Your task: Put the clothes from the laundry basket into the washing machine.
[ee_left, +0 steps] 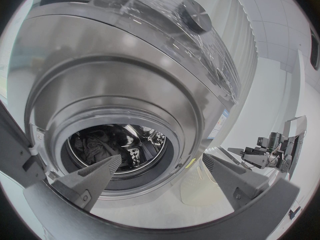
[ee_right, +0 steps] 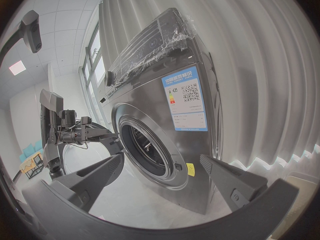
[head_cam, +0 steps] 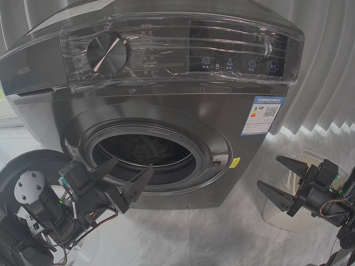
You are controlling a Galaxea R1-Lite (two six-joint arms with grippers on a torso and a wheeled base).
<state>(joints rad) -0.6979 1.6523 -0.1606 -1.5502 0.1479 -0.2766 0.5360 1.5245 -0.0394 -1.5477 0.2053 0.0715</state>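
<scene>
Clothes (head_cam: 142,148), dark and crumpled, lie inside the drum of the washing machine (head_cam: 173,106), visible through its round front opening. The machine's door (head_cam: 37,159) stands swung open on the robot's left of that opening. The left gripper (head_cam: 134,164) hangs just in front of the opening's lower rim, pointing into the machine, its jaws spread apart. The laundry basket (head_cam: 283,218), white and perforated, stands on the grey floor (head_cam: 192,233) just beside the machine's front right corner. The right gripper (head_cam: 268,170) hovers above the basket, near the machine's right side, jaws likewise spread. A pale pleated curtain (head_cam: 325,56) hangs behind the machine.
</scene>
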